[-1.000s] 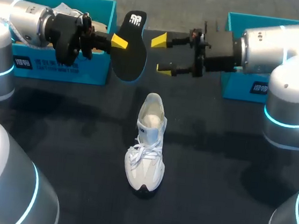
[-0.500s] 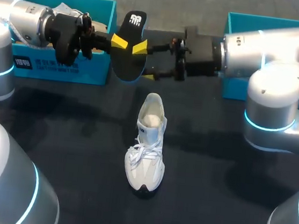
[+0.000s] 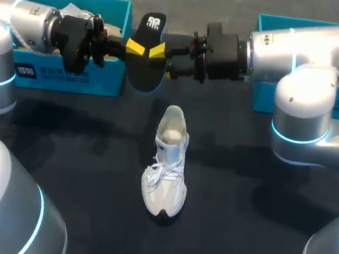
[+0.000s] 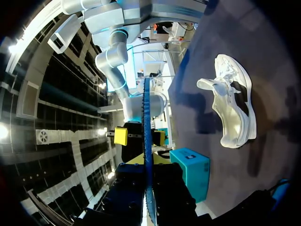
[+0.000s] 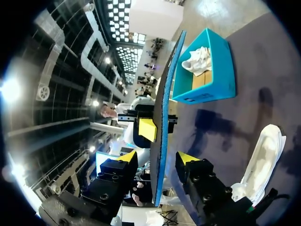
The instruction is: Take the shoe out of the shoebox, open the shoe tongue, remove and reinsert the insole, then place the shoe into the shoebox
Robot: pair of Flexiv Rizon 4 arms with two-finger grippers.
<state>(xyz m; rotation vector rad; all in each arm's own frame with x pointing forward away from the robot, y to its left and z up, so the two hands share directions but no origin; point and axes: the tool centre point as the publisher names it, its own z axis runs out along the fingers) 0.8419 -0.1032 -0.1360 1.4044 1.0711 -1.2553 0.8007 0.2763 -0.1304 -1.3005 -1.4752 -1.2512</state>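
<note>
The white lace-up sneaker (image 3: 166, 166) lies out of its box on the black table (image 3: 62, 151) with the black foam insole (image 3: 147, 63) already removed; reinsertion and boxing remain (a judgement from the present layout). The left end effector (image 3: 130, 46) is clamped on the insole, holding it flat in the air beyond the sneaker's heel. The right end effector (image 3: 163, 62), on its level arm, sits astride the opposite edge with fingers apart.

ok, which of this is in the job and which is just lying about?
Job: insole, clamped in left gripper, right gripper open around it; white shoe; one teal box, can't tell which.
Lying about: second shoe inside left teal box; maybe right teal box.
</note>
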